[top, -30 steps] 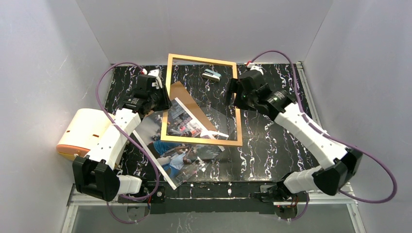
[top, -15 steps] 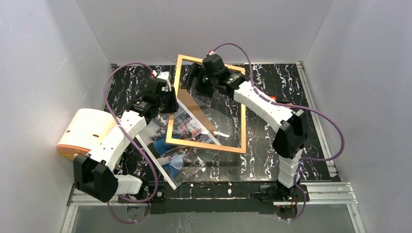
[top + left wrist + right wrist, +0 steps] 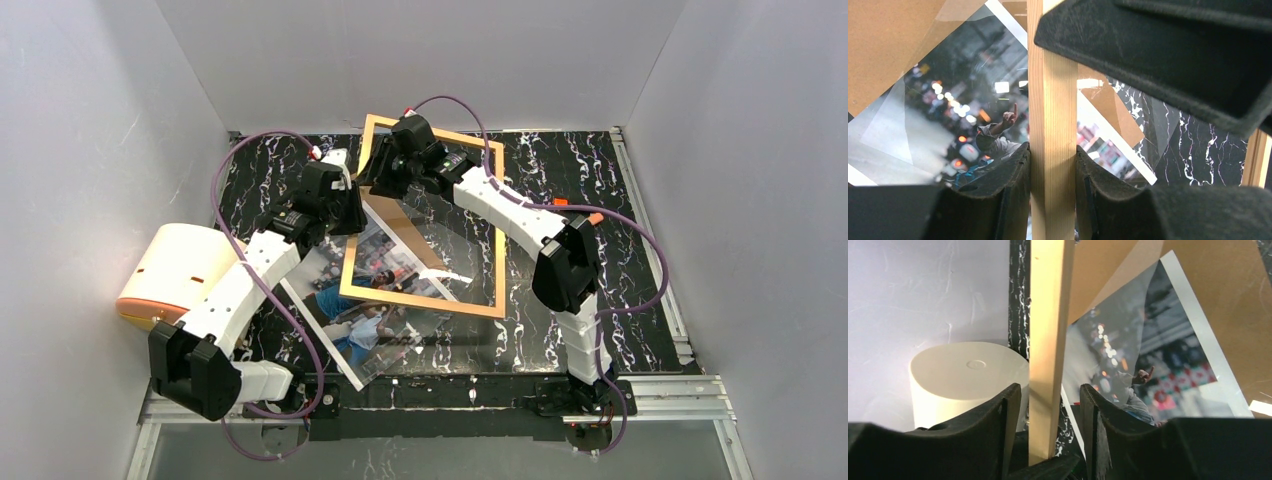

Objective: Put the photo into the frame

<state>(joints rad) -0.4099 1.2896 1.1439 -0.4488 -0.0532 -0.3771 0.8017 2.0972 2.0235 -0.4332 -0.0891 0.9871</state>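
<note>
The black marbled surface [image 3: 520, 340] carries everything, closed in by white walls. The frame [image 3: 420, 301] sits tilted at its middle, one rail lifted. Left of the frame stands a rounded white-and-orange canister [image 3: 175, 270], well apart from it. The photo [image 3: 375, 330] lies flat and askew, partly under the frame's near-left corner and reaching out past its near rail. A brown backing board [image 3: 405, 232] lies under the frame's pane, under the photo's far corner.

The right arm reaches across the frame's far half and blocks the top view there. The left pincer [image 3: 1053, 155] is clamped on the frame's left rail, both pads pressed to the wood. The right pincer [image 3: 1050, 390] straddles the same rail further from the arms' bases, its fingers apart with a slim gap on each side.

A second ago the right arm was at the frame's far-right corner with its pincer spread wide. It has swung over to the far-left corner and narrowed. A small grey object then visible inside the frame's far edge is now hidden. The left pincer's hold is unchanged.
</note>
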